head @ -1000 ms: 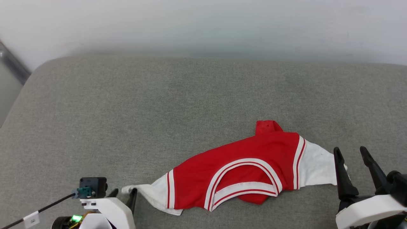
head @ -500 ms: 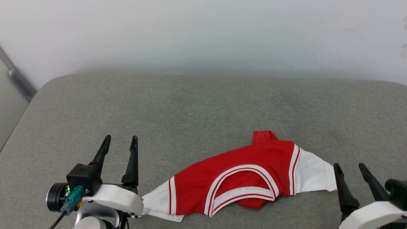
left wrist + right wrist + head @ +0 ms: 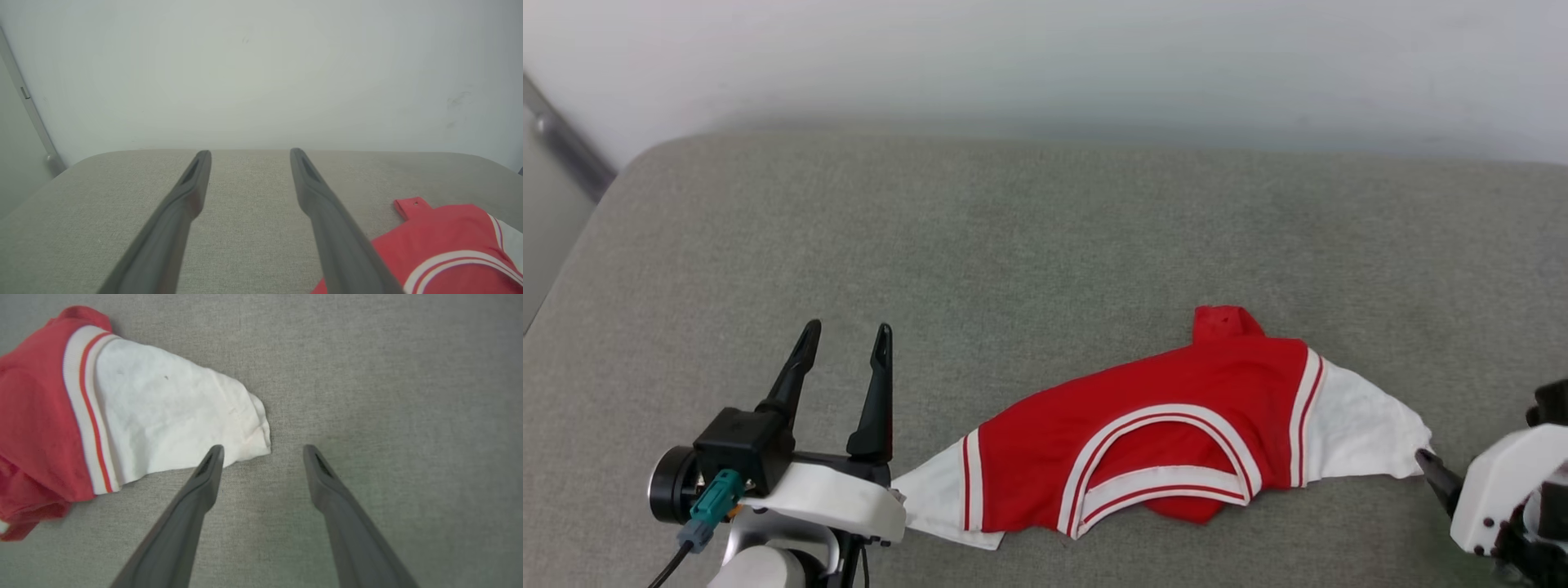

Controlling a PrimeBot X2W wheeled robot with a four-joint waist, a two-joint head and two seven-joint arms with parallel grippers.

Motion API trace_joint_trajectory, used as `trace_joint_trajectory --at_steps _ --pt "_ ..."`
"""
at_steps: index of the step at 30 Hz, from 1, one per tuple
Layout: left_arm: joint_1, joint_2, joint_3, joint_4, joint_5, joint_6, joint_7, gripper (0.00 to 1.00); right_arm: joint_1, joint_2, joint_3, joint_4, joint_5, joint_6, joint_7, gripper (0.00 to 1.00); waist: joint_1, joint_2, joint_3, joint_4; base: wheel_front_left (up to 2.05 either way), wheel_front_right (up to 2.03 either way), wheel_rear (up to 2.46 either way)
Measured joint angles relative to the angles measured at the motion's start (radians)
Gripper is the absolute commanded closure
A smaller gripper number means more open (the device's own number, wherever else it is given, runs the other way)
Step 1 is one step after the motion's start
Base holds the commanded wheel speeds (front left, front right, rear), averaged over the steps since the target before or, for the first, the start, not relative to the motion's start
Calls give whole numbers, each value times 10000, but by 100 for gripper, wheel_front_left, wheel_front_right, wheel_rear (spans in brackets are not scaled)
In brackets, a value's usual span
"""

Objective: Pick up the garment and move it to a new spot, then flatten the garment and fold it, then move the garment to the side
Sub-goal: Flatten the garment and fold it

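Head view, garment (image 3: 1143, 441): red jersey with white sleeves and striped trim, lying rumpled on the grey cushion (image 3: 1045, 245), off to the right of the left gripper (image 3: 845, 335).
Head view, left gripper: fingers spread wide and empty over bare cushion; one white sleeve end lies just beside its wrist housing.
Left wrist view, left gripper: both dark fingers parted, nothing between them, pointing along the cushion toward a pale wall (image 3: 261, 61).
Left wrist view, garment: red body and a small red tab, low and to the right of the right-hand finger.
Right wrist view, right gripper (image 3: 263, 451): fingers wide apart, gripping nothing, aimed down at the cushion.
Right wrist view, garment: to the left of the gripper; the white sleeve's end reaches the left-hand fingertip, which overlaps its edge, though whether they touch cannot be told. Bare cushion shows in the gap between the fingers.
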Motion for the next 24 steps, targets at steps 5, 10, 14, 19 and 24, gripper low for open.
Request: trace_joint_trajectory --at_steps 5,10,14,19,24 --pt "-230 -134 -79 90 -79 -161 -10 0 -952 -341 493 1308 303 0 729 0 0 0 590 329 0 0 0" --pt "-272 -169 -92 247 -169 -236 -2 0 -1249 -466 596 1776 564 -2 1250 4 0 0 869 494 0 0 0" --pt "-288 -109 -151 433 -318 -353 240 0 -1412 -591 723 1921 761 -2 1384 100 0 0 913 467 0 0 0" --pt "-284 244 -169 713 -746 -612 1066 0 -1468 -633 1035 1732 819 -2 1220 100 0 0 718 321 0 0 0" --pt "-291 1068 -389 1068 -1705 -1383 3122 0 -1360 -660 1241 828 727 0 1116 100 0 0 523 118 0 0 0"
